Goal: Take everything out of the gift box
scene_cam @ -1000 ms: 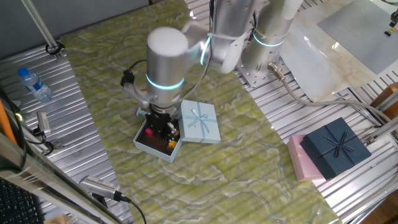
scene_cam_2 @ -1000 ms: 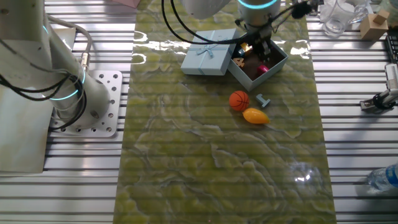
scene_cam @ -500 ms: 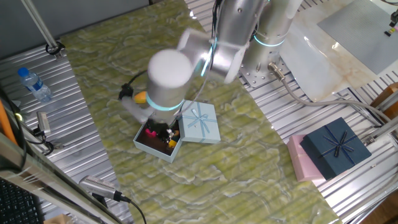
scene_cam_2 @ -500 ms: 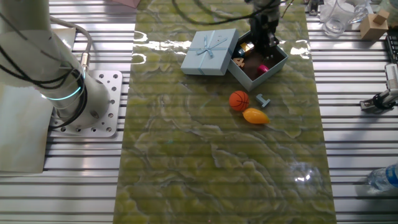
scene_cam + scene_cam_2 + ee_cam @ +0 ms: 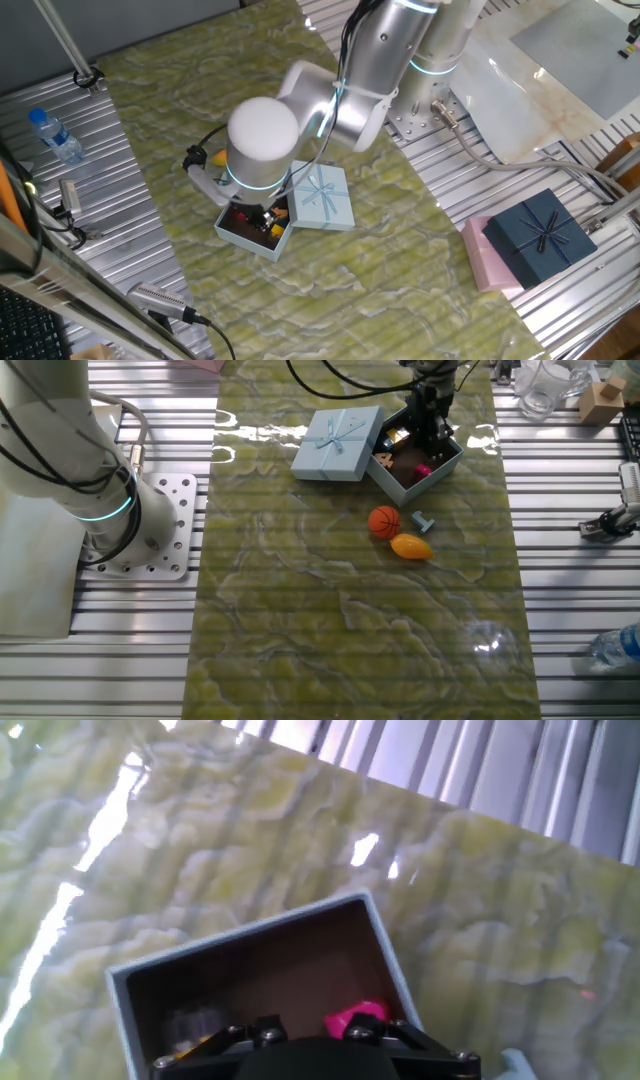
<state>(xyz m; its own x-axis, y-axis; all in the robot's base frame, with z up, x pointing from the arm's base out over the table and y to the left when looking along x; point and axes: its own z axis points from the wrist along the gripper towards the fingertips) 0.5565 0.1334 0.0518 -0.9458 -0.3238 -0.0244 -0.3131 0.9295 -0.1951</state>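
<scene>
The pale-blue gift box stands open, and its bowed lid lies flat against its left side. My gripper reaches down into the box; whether the fingers are open or shut is unclear. Inside are a magenta piece and small yellow and orange bits. On the mat in front of the box lie an orange basketball, a yellow-orange mango-like fruit and a small grey-blue piece. The hand view shows the brown box floor and the magenta piece just ahead of my gripper.
A dark navy box with a bow sits on a pink box at the right. A water bottle lies on the slatted table at the left. Glass cups and a wooden block stand beyond the mat's corner.
The arm's wrist and elbow have swung lower and to the left over the box. The gripper has stayed inside the box. The toys on the mat have not moved.
</scene>
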